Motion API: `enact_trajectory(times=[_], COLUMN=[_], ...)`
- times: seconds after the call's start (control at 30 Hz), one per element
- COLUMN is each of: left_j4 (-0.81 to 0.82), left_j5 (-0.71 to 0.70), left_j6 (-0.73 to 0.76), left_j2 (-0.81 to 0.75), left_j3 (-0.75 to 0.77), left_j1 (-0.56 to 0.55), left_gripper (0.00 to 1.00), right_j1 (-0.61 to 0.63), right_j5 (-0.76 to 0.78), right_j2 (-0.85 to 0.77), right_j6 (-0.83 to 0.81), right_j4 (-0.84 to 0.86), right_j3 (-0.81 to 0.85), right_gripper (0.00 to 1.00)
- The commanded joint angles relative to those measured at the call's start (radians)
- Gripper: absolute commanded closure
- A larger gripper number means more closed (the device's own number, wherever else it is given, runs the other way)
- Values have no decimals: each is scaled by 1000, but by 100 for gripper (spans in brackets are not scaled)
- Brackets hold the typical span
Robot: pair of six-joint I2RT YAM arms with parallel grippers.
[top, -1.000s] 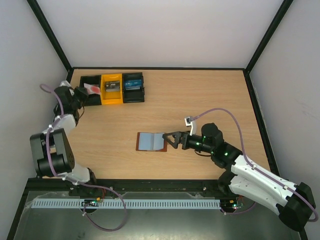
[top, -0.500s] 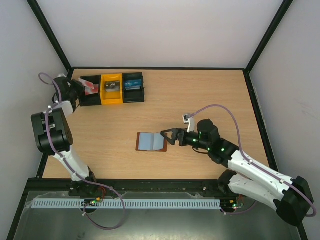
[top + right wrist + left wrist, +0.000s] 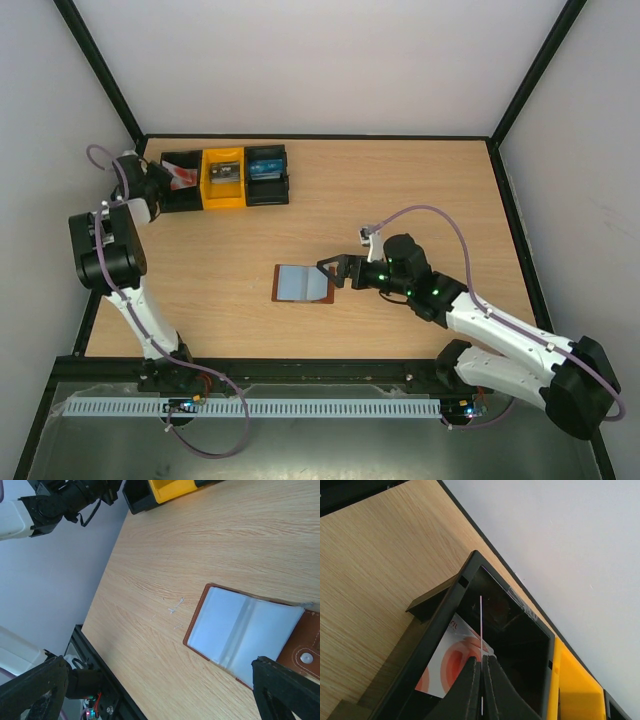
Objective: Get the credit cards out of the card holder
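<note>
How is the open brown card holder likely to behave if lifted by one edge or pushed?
The card holder lies spread open along a centre fold, so lifted by one edge it would probably flop or fold shut. It looks thin and flat on the smooth table, so a push should slide it, not tip it.

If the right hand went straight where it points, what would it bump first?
Most likely the bare table top beyond the open brown wallet, though the hand's height is unclear.
</note>
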Motion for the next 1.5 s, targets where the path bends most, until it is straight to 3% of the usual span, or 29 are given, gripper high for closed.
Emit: enact_trajectory(times=[0.0,0.67,1.47], left_j4=[50,-9,-171], left_j5=[6,-24,-48], left_j6=[21,96,137], left_j2=[39,147,161], left_j3=[43,137,259], left_j1=[-5,-45,-63], left_gripper=[97,97,79], right_j1=[0,0,-1], right_j5=[10,6,42], right_j2=[13,26,4], right_j6=[-10,47,47], right_j4=[35,113,100], right_j3=[35,-39,-63], right_gripper=[2,2,2])
